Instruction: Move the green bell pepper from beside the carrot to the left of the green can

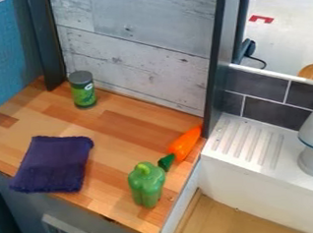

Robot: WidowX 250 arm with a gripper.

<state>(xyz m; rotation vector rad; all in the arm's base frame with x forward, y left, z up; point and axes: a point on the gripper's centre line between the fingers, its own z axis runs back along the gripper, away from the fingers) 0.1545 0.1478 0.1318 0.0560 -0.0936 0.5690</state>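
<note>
Pincer open, closed or gripping, I cannot tell. Purple cloth (54, 164) lies flat, probably for stability, over the tabletop's (118, 140) front edge. Bell pepper (147, 187) stands near front right corner, orange carrot (185, 144) lies by right edge, green can (84, 94) stands near back left corner. White sink unit (245, 175) is beyond right edge.

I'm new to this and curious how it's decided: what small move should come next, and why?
Probably a gentle move of the pincer toward the green pepper, to grasp it. It stands near the front corner of the wooden counter, with the carrot's leafy end close beside it, while bare wood separates it from the cloth.
</note>
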